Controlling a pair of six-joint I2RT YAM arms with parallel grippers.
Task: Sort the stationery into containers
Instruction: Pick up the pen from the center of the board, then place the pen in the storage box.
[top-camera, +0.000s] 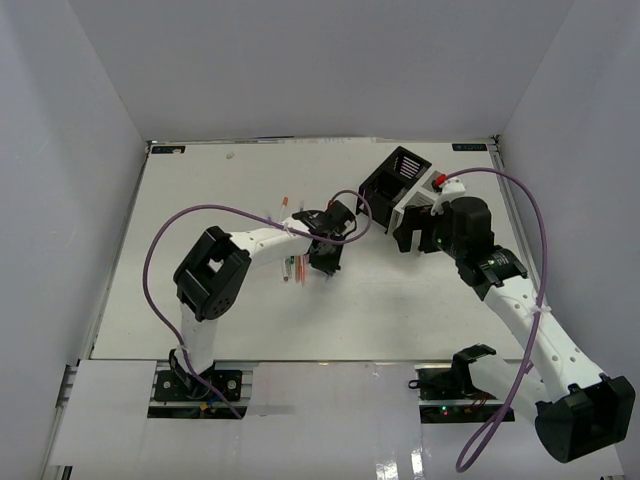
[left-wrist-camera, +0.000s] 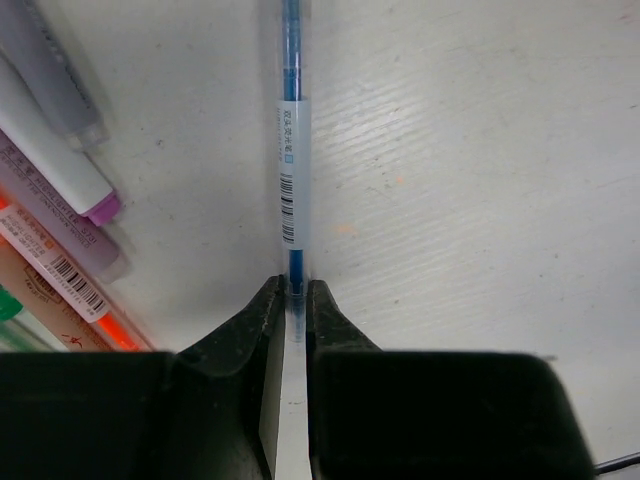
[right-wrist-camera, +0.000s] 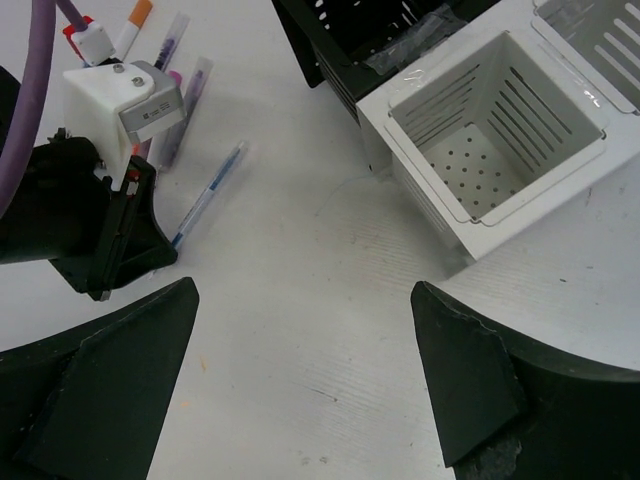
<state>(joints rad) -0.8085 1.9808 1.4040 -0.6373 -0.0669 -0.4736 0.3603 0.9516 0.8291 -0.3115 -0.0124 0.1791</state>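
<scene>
A thin blue pen (left-wrist-camera: 291, 150) lies on the white table, and my left gripper (left-wrist-camera: 292, 288) is shut on its near end, fingertips down at the surface. In the right wrist view the same blue pen (right-wrist-camera: 208, 195) reaches out from the left gripper's black fingers. Beside it lies more stationery (left-wrist-camera: 60, 180): markers with purple, orange and green parts. The black container (top-camera: 393, 178) and the white container (top-camera: 421, 203) stand together at the back right. My right gripper (right-wrist-camera: 305, 300) hangs open over bare table in front of the white container (right-wrist-camera: 540, 205), holding nothing.
The black container (right-wrist-camera: 325, 55) sits just behind the white one, both with slotted sides. Loose markers (right-wrist-camera: 170, 80) lie left of the containers, near the left arm's wrist. Purple cables loop above both arms. White walls enclose the table.
</scene>
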